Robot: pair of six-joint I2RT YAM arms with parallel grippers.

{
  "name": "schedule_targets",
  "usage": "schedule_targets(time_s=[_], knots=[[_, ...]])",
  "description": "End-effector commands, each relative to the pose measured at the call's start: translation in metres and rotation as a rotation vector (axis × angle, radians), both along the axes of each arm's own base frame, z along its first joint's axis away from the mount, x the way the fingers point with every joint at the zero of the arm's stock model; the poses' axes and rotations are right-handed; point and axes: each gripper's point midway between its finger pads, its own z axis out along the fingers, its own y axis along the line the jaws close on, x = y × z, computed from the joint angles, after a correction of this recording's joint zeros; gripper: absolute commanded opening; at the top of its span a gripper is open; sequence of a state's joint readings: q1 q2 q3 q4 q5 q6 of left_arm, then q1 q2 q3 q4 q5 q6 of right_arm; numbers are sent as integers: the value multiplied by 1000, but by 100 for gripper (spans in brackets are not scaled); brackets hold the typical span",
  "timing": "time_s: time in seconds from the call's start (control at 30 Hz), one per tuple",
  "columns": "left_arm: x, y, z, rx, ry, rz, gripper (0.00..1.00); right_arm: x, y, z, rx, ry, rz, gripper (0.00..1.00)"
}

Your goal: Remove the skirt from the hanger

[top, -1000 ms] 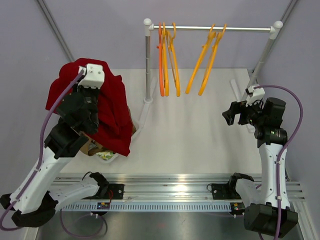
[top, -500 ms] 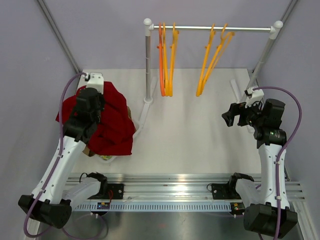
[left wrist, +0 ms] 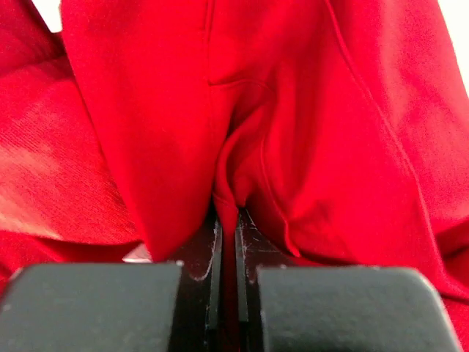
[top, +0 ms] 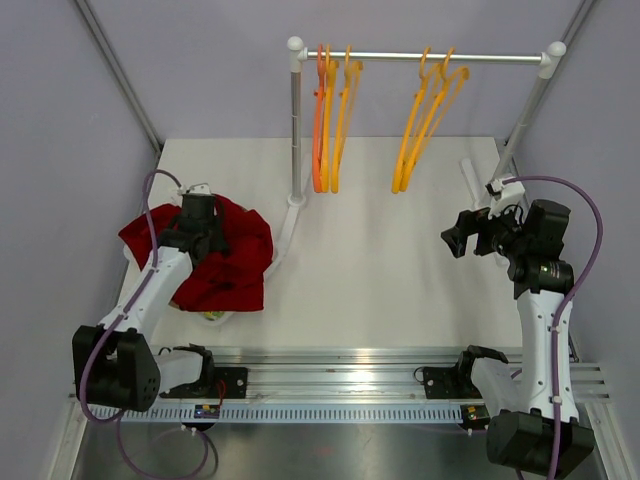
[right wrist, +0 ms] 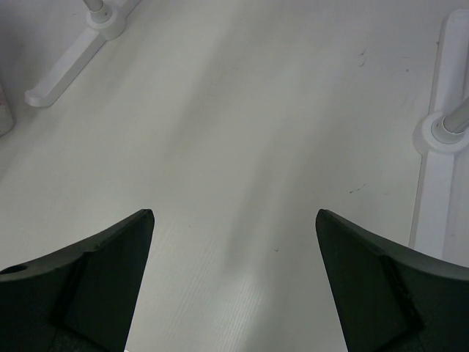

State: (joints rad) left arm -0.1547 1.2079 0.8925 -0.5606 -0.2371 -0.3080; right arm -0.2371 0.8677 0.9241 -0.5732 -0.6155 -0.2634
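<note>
Within the left end effector [left wrist: 227,227], a fold of the red skirt [left wrist: 315,132] is clamped, the rest heaped around it. Soft, light cloth is expected, best gripped at a bunched fold; the right end effector [right wrist: 234,220] is held apart.

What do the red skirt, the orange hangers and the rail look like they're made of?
The skirt looks like soft, matte woven cloth: it bunches in deep folds, and a fine weave shows in the left wrist view. The hangers are probably moulded plastic, evenly orange with a slight sheen. The rail is likely metal tube, silvery and reflective.
</note>
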Motion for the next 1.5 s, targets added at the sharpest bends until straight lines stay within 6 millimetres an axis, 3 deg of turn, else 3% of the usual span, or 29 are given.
schedule_targets(time_s=[0.0, 0.07, 0.1, 0.13, 0.17, 0.2, 0.27, 0.33, 0.4, 0.53, 0.7, 0.8, 0.97, 1.07, 1.47], knots=[[-18, -4, -28, -107, 99, 40, 5, -3, 4, 16, -13, -53, 36, 100], [-13, -1, -11, -103, 44, 44, 9, -5, 5, 18, -12, -51, 45, 100], [-11, 0, 10, -101, -26, 33, 16, -5, 5, 19, -14, -52, 48, 99], [-10, 0, 25, -99, -68, 28, 29, -6, 6, 20, -15, -51, 50, 99], [-6, 0, 48, -101, -127, 15, 50, -8, 6, 23, -21, -49, 52, 100], [-10, 1, 72, -99, -191, 7, 62, -9, 6, 24, -26, -48, 55, 99], [-13, 1, 100, -106, -267, -5, 82, -11, 3, 32, -41, -49, 40, 100], [-18, 0, 134, -116, -359, -15, 92, -12, 1, 39, -49, -53, 29, 99], [-23, -2, 151, -128, -396, -31, 99, -13, -3, 50, -45, -50, -12, 100], [-35, -6, 178, -147, -488, -71, 99, -12, -16, 61, -18, -18, -139, 99], [-64, -26, 216, -179, -675, -238, 99, -12, -30, 72, -25, -18, -239, 99], [-84, -33, 226, -185, -743, -301, 99, -8, -49, 77, -17, -35, -377, 99], [-105, -28, 228, -156, -790, -307, 99, -11, -89, 82, -37, -92, -641, 100], [-112, -26, 227, -144, -797, -308, 99, -16, -97, 86, -53, -133, -691, 99], [-119, -22, 223, -138, -793, -292, 99, -19, -90, 94, 17, -164, -693, 100]])
